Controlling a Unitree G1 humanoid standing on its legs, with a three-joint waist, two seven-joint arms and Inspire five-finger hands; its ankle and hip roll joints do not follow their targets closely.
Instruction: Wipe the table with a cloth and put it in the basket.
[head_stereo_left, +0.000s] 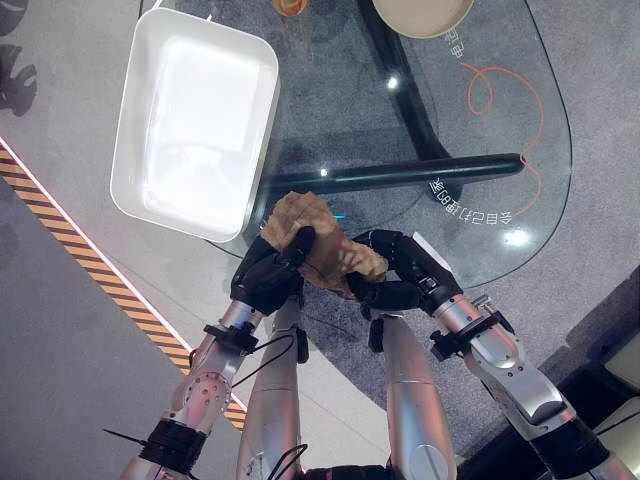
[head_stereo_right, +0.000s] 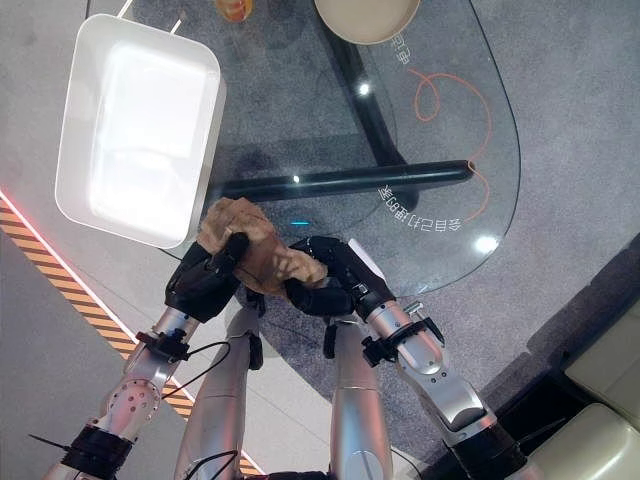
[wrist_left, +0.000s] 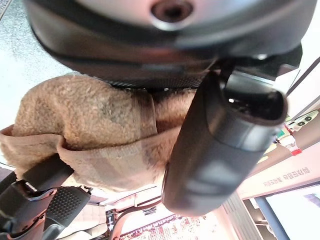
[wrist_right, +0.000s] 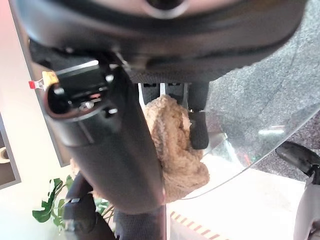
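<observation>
A crumpled tan cloth (head_stereo_left: 322, 238) sits at the near edge of the glass table (head_stereo_left: 480, 120), held between both hands. My left hand (head_stereo_left: 265, 275) grips its left side, with fingers curled over the top. My right hand (head_stereo_left: 400, 272) is curled round its right end. In the left wrist view the cloth (wrist_left: 85, 120) bulges past the thumb (wrist_left: 220, 145). The right wrist view has the cloth (wrist_right: 175, 145) pinched between thumb (wrist_right: 110, 150) and fingers, over the glass edge. A white rectangular basket (head_stereo_left: 258, 150) stands on the table's left part, just beyond the cloth.
A beige bowl (head_stereo_left: 425, 15) and a small orange object (head_stereo_left: 290, 6) sit at the table's far edge. A black bar (head_stereo_left: 400, 173) of the table's frame runs under the glass. Orange-and-black striped tape (head_stereo_left: 90, 255) crosses the floor on the left.
</observation>
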